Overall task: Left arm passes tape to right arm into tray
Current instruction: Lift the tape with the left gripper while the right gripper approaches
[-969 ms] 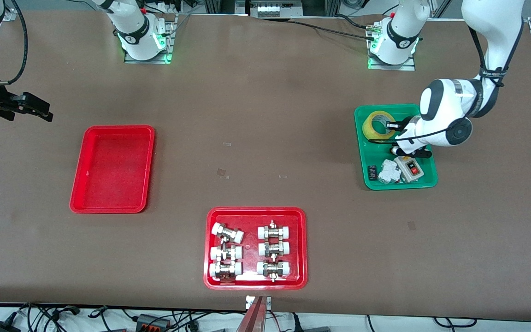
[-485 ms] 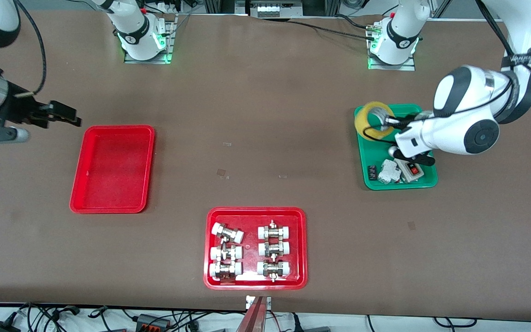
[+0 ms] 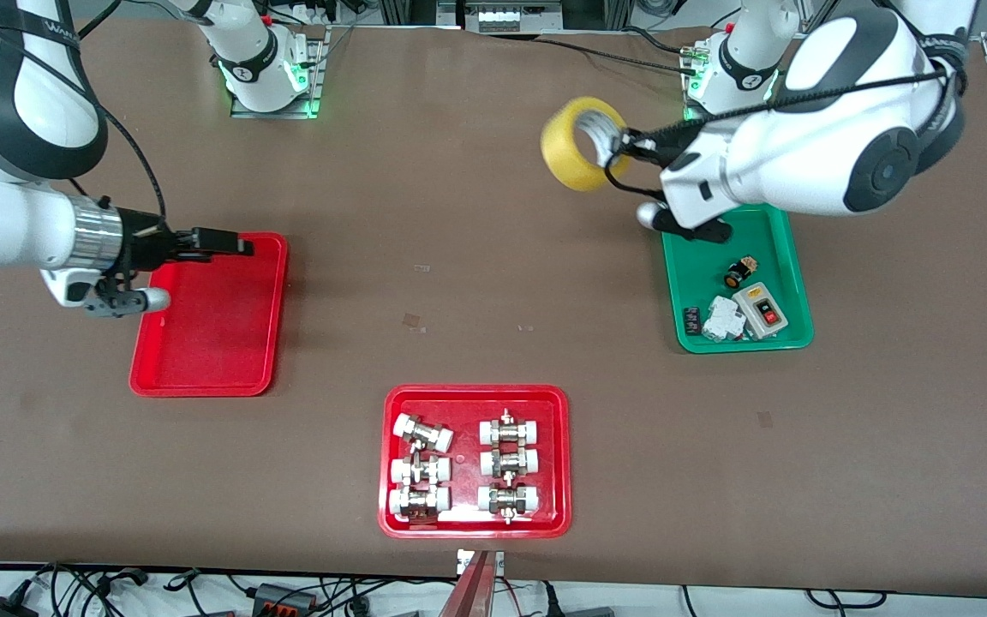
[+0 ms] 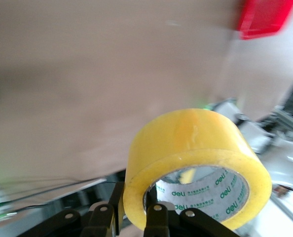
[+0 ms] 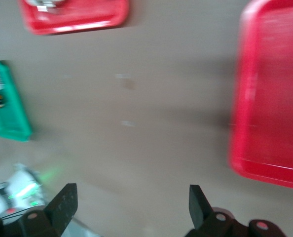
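The tape (image 3: 581, 142), a fat roll of translucent yellow packing tape w/ a white inner core, hangs in the air over bare brown table (image 3: 476, 283), clear of the green tray (image 3: 738, 338) and toward the left arm's end. The left gripper (image 3: 618, 152) is clamped on the roll's wall, one finger inside the core, one outside, so the roll stands tilted on edge w/ its opening facing the front camera.

The left wrist view shows what the front view can't: green lettering printed round the white core (image 4: 210, 190), and the black fingers (image 4: 156, 219) pinching the yellow wall at close range. The background there is smeared; the red patch near one corner is prob. a tray, but which one can't be told.

The right gripper (image 3: 232, 244) hovers over the corner of the plain red tray (image 3: 202, 386) that lies farthest from the front camera, jaws spread wide, nothing between them. The right wrist view confirms it: two black fingertips (image 5: 62, 200) stand well apart, w/ red tray rim to one side.

Only the front view takes in the rest in full: a second red tray (image 3: 476, 527) nearest the front camera, holding six metal-and-white pipe fittings (image 3: 463, 467) in two columns, and the green tray's small electrical parts, incl. a switch box (image 3: 761, 310) w/ a red button.
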Action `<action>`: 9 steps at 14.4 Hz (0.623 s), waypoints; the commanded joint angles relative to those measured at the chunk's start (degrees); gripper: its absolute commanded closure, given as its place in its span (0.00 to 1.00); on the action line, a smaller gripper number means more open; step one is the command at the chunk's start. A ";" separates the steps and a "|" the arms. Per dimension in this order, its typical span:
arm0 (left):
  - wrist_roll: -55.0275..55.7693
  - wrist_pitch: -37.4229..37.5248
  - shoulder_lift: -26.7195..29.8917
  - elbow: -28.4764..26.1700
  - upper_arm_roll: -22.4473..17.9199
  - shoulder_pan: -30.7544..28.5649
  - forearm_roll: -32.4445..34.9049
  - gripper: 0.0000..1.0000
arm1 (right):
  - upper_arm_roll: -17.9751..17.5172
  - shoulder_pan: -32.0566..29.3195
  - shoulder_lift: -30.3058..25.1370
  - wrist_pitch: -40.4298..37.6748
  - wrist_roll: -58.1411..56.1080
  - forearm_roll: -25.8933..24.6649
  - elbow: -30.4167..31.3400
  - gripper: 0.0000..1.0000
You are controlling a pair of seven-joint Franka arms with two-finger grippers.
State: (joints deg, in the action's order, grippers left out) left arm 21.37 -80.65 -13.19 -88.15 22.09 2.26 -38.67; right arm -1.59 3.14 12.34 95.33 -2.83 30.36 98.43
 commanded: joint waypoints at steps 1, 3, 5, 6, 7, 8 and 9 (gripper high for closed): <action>7.86 -7.55 -1.93 2.46 0.23 4.15 -4.13 1.00 | 0.18 2.74 -0.66 -0.14 -0.60 6.44 -2.36 0.00; 11.22 -11.54 -2.98 2.54 0.24 6.26 -6.22 1.00 | 0.27 3.53 -0.39 0.04 -0.60 12.76 -2.72 0.00; 11.76 -11.72 -4.56 2.89 0.06 6.27 -11.15 1.00 | 0.18 4.75 -0.39 0.04 -0.34 14.98 -3.07 0.00; 11.85 -11.72 -4.74 3.42 0.06 6.27 -11.16 1.00 | 0.27 5.90 -0.48 0.04 0.10 15.25 -4.03 0.00; 11.94 -11.72 -4.92 3.68 0.06 6.27 -11.25 1.00 | 0.18 6.95 -0.74 -0.22 0.63 15.34 -4.99 0.00; 11.85 -11.64 -4.92 3.69 -0.03 6.18 -11.17 1.00 | 0.18 7.92 -0.83 -0.31 1.15 15.43 -5.96 0.00; 11.76 -11.64 -4.92 3.69 0.06 5.92 -11.08 1.00 | 0.18 9.41 -0.92 0.03 1.86 15.69 -6.84 0.00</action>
State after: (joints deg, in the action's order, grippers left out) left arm 32.11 -93.10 -17.38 -86.84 22.04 8.57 -48.40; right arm -1.71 10.00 12.08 95.31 -2.49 44.99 93.45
